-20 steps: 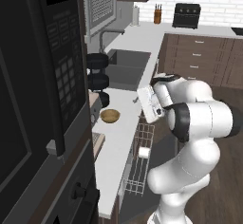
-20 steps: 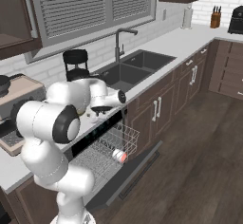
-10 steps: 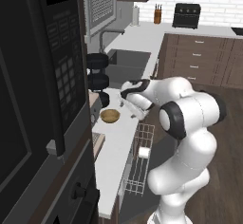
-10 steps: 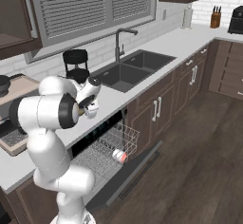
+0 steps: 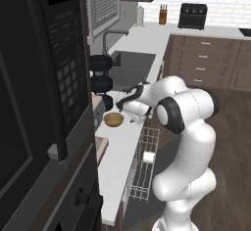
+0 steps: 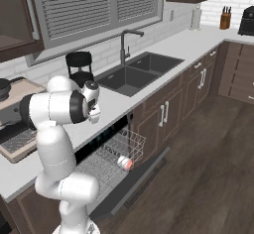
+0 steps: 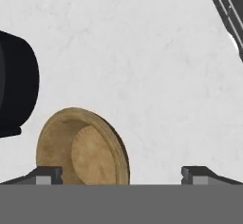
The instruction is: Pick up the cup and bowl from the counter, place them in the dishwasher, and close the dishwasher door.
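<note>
In the hand view the two dark fingers [image 7: 48,174] stand wide apart, released, with nothing between them except the right part of the bowl [image 7: 83,148]. The bowl is a shallow round dish, tan-brown like wood, with a flat lighter disc at its bottom and a darker rim; it rests on the pale marbled table [image 7: 142,66], just under the left finger. In the left base view the gripper [image 5: 128,108] hangs low over the table just right of the bowl [image 5: 113,119], apart from it. A black round stacked thing [image 5: 100,73] stands beyond the bowl on its far side. Below the table edge the dishwasher's white wire rack [image 6: 115,153] is slid out over the lowered dishwasher door [image 6: 134,183], and the cup [image 6: 124,163], white with red at its top, lies on its side in the rack.
</note>
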